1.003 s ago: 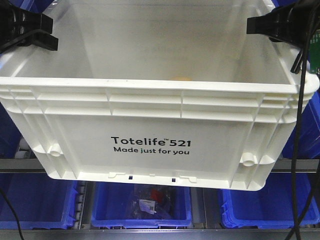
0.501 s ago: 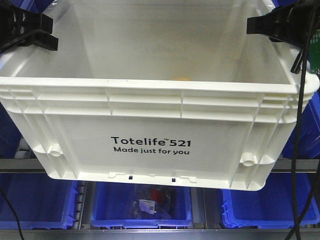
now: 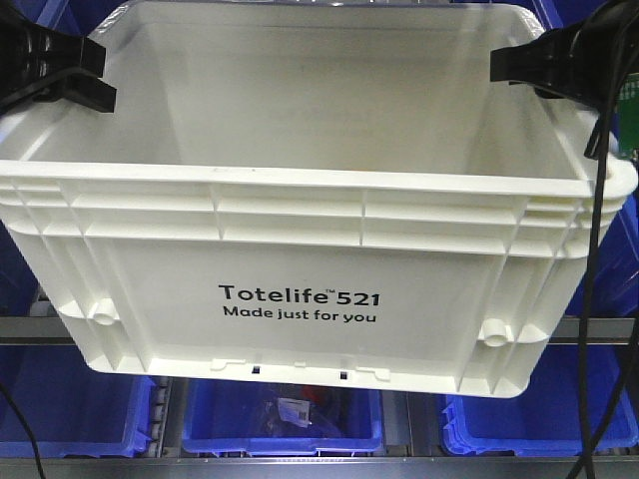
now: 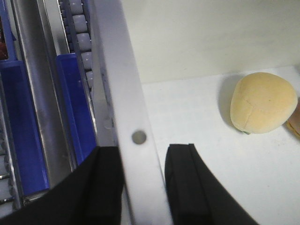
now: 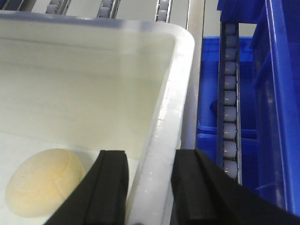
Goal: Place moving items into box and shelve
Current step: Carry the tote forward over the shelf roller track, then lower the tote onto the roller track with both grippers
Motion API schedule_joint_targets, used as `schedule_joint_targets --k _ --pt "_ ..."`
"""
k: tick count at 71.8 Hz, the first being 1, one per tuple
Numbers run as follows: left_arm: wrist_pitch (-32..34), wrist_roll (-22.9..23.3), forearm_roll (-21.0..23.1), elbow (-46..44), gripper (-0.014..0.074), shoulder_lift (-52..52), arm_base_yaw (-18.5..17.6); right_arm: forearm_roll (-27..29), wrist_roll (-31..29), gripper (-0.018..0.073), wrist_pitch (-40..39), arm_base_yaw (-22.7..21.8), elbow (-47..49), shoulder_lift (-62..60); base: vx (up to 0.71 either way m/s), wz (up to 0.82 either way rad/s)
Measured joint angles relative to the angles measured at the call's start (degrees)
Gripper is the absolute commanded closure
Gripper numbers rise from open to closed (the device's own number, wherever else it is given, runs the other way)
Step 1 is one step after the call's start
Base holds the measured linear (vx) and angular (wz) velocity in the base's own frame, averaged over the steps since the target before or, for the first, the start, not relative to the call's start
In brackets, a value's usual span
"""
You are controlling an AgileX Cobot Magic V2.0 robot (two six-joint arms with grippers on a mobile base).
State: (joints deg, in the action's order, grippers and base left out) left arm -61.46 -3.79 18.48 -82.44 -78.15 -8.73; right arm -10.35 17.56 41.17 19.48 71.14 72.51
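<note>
The white box [image 3: 300,249] hangs lifted in front of the shelving with its blue bins [image 3: 285,419], so the loading looks done and the shelving is what remains. The left hand [image 4: 143,183] and right hand [image 5: 150,187] each clench a side rim, one finger inside, one outside. A cream-yellow ball [image 4: 262,102] rests on the box floor, a second item barely showing beside it

Below me I see a grey metal shelf rail [image 3: 599,330]. Three blue bins [image 3: 285,411] sit side by side under it, and the middle one holds small packaged items [image 3: 297,409]. Roller tracks [image 5: 228,98] run alongside more blue bins.
</note>
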Motion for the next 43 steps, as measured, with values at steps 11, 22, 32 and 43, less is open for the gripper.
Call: schedule_joint_targets --k 11,22,32,43 --pt "-0.1 -0.4 -0.8 0.0 0.0594 -1.1 0.0 1.1 1.2 0.0564 0.4 -0.1 0.0 3.8 0.00 0.00" --pt "1.1 -0.9 -1.5 0.0 0.0594 -3.3 0.1 0.7 1.7 0.0564 -2.0 -0.2 -0.1 7.9 0.00 0.00" --pt "4.7 -2.8 -1.7 0.0 0.0594 -6.0 0.2 -1.2 1.7 0.0564 -8.4 -0.7 -0.1 11.6 0.00 0.00" --pt "10.3 -5.0 -2.3 0.0 0.0594 -10.3 0.7 -5.2 1.7 0.0564 -17.7 -1.2 0.0 16.8 0.00 0.00"
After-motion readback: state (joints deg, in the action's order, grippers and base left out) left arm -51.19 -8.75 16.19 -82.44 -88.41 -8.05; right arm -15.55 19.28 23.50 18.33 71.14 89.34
